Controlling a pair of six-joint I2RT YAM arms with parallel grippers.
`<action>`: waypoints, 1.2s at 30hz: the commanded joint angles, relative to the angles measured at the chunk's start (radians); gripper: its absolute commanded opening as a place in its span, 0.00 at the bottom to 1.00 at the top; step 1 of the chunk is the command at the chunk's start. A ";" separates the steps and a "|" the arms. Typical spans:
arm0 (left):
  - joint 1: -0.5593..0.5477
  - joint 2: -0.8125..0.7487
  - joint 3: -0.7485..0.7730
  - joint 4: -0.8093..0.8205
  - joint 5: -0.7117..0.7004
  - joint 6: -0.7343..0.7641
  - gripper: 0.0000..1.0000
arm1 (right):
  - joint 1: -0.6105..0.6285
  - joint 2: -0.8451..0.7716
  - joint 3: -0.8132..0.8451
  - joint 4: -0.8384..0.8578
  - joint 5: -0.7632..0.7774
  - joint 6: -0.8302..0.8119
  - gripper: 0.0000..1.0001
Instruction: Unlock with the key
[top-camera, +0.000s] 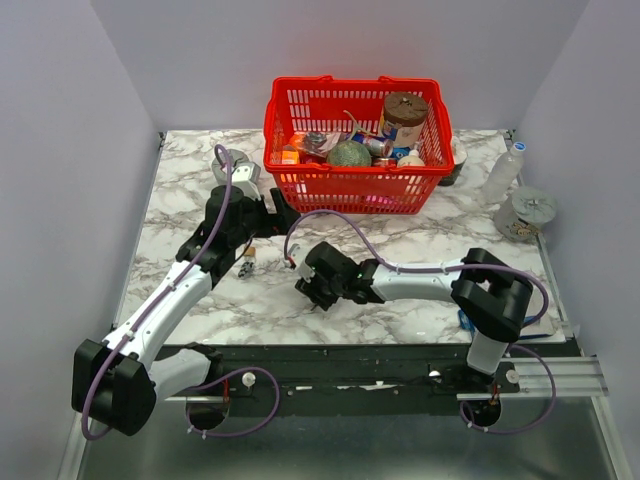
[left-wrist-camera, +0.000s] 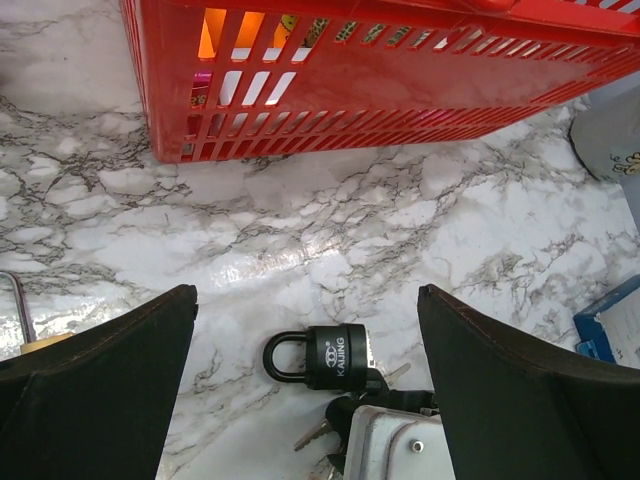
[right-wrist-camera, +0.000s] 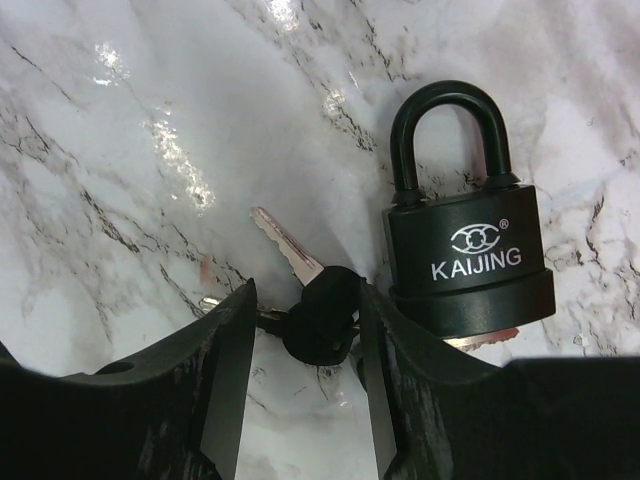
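The black padlock (right-wrist-camera: 465, 250), marked KAIJING, lies flat on the marble table with its shackle closed. The key bunch (right-wrist-camera: 322, 312) lies beside its base, dark heads together and one silvery blade (right-wrist-camera: 285, 240) pointing away. My right gripper (right-wrist-camera: 305, 300) is down at the table with its jaws either side of the key heads. The right finger touches them and a gap shows on the left. In the top view the right gripper (top-camera: 312, 288) covers both. My left gripper (left-wrist-camera: 307, 295) is open and empty, hovering above the table, and sits near the basket (top-camera: 270, 212).
A red basket (top-camera: 355, 178) full of items stands at the back, close ahead in the left wrist view (left-wrist-camera: 400, 80). A small brass padlock (top-camera: 246, 262) lies left of the right gripper. A bottle (top-camera: 503, 172) and a jar (top-camera: 527, 212) stand at the right edge.
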 joint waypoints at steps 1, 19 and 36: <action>0.009 -0.009 0.015 0.011 0.015 0.000 0.99 | 0.006 0.023 0.028 -0.020 0.060 -0.028 0.54; 0.009 -0.001 0.012 0.013 0.033 -0.009 0.99 | 0.006 0.023 -0.029 -0.061 0.173 0.035 0.38; 0.011 0.001 0.006 0.057 0.120 -0.001 0.99 | 0.003 -0.088 -0.087 -0.031 0.155 0.155 0.01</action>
